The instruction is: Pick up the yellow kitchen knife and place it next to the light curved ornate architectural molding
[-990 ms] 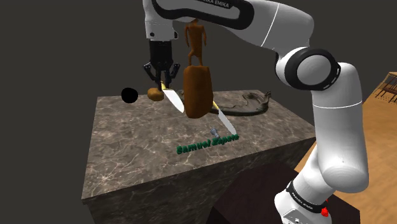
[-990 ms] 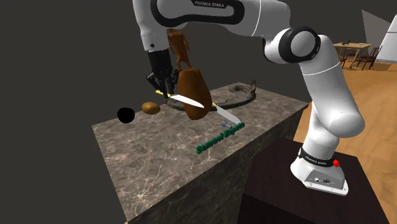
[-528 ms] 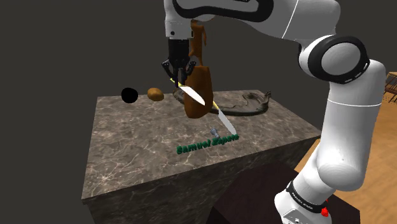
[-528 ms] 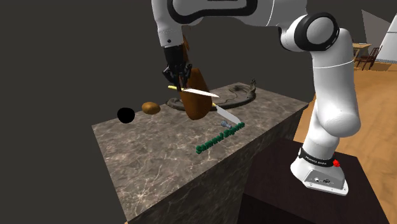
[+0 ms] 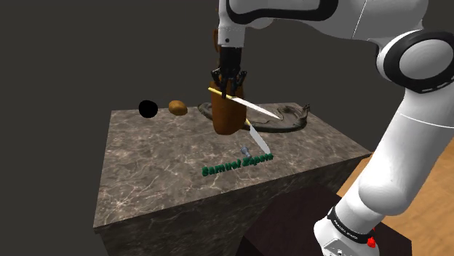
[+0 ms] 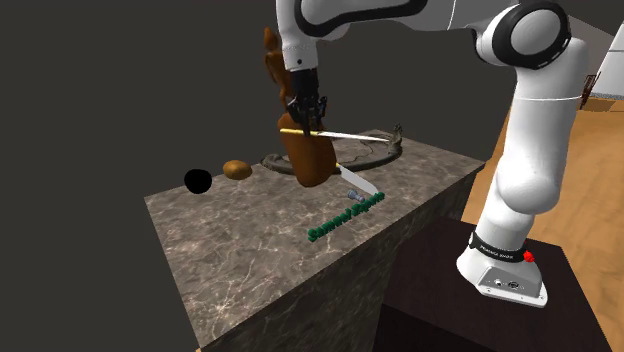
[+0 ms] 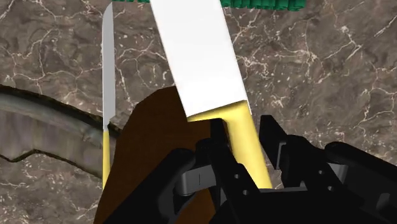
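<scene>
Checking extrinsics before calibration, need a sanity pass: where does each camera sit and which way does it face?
Shoulder view: beside the stand, looking down over the marbled block; arm rises from lower right, gripper clasps the yellow-handled knife.
Second exterior view: nearly the same side, facing the block's corner; arm and its base show.
Wrist view: on the hand, looking down past the black fingers at the marbled top.
All three share the held knife.
</scene>
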`<state>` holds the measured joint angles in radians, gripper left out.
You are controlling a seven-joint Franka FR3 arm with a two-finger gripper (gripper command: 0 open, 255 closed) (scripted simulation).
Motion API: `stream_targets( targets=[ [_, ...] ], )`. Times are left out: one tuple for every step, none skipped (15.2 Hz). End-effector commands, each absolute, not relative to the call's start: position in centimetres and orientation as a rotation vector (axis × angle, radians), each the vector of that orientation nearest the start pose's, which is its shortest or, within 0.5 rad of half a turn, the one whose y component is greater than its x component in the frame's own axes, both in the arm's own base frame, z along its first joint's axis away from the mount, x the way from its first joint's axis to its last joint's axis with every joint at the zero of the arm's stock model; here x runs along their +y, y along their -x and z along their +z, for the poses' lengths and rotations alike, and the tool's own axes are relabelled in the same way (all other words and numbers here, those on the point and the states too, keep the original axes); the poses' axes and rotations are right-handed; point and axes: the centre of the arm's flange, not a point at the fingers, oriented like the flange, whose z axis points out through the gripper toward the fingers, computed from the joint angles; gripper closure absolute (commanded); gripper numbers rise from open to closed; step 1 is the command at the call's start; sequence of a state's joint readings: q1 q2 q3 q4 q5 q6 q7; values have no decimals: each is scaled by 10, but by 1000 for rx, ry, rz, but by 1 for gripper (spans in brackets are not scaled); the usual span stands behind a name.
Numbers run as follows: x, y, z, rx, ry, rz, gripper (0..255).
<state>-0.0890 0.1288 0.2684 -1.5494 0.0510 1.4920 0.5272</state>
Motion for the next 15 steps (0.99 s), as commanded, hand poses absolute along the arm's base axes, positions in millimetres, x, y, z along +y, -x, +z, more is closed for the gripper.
stream_targets(
  targets=[
    [65, -564, 558, 566, 3112, 287, 255],
    [52, -560, 558, 566, 3112, 287, 255],
    [40, -556, 558, 566, 3112, 287, 255],
    [27, -552, 558, 566, 3112, 287, 255],
    [15, -548, 558, 566, 3112, 287, 255],
    [2, -543, 558, 566, 3112, 287, 255],
    [-10, -539, 558, 566, 3112, 287, 255],
    [-23, -535, 558, 566, 3112, 287, 255],
    [-36, -531, 558, 566, 3112, 287, 255],
    [-48, -527, 558, 566, 3112, 287, 255],
    [-61, -523, 558, 566, 3112, 287, 255],
    [-73, -519, 558, 566, 3112, 287, 255],
    [-86, -515, 558, 566, 3112, 287, 255],
    [-98, -511, 558, 566, 3112, 287, 255],
    [-111, -506, 558, 566, 3112, 287, 255]
  ],
)
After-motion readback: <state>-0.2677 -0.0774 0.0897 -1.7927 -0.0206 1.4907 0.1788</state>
